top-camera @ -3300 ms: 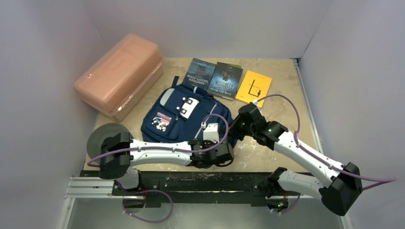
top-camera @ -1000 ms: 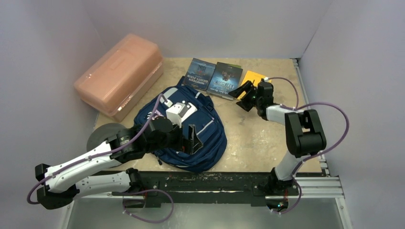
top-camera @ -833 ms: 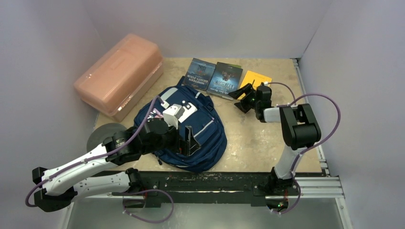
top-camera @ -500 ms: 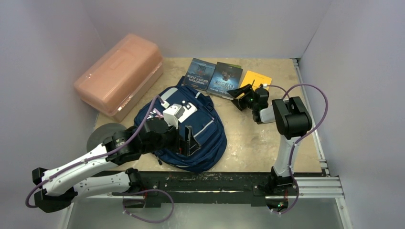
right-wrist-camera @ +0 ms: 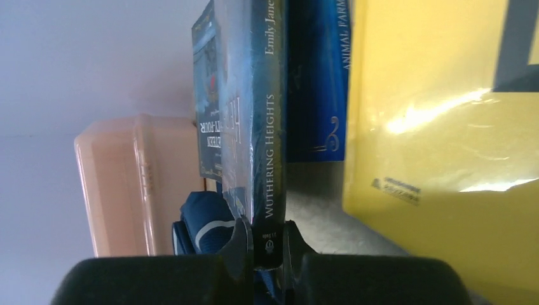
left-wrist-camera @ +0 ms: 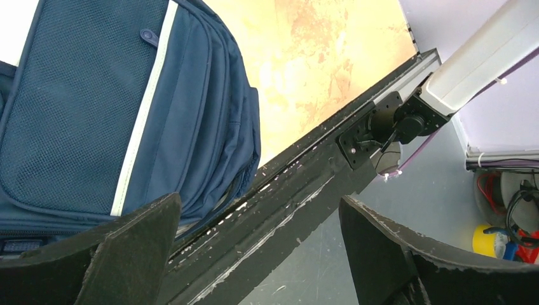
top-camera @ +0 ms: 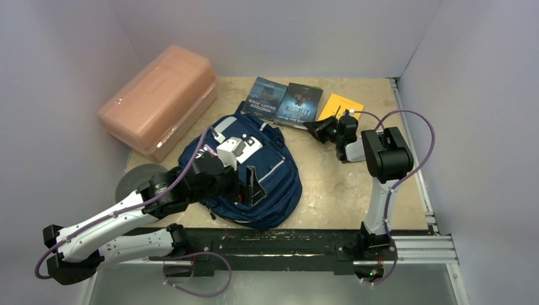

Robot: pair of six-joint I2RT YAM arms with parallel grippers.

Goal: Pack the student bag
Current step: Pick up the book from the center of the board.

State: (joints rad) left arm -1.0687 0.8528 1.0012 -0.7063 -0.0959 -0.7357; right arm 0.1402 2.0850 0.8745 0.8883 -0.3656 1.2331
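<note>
- While the right gripper [right-wrist-camera: 266, 232] is pinched together on the bottom end of the Wuthering Heights paperback [right-wrist-camera: 267, 127], right at its spine, that book sits between the Nineteen Eighty-Four paperback [top-camera: 264, 98] and the yellow book [right-wrist-camera: 445, 127] at the far side of the table [top-camera: 343, 184].
- The left gripper [left-wrist-camera: 257, 202] hangs over the near right part of the student bag [top-camera: 273, 175], jaws spread wide with nothing between them.
- The bag lies flat, front face up, left of the table's centre, near the salmon-pink box [top-camera: 159, 98], with the row of books just beyond its top end.
- Whether its main zip is open cannot be told from these views.
- Being soft fabric, the bag will likely sag and fold when lifted, and its mouth will probably collapse unless something holds it apart.
- It looks light and not slippery, so a pinch should hold.
- The best hold seems to be the fabric edge beside the main zip, or the top loop, not the flat mesh panel.
</note>
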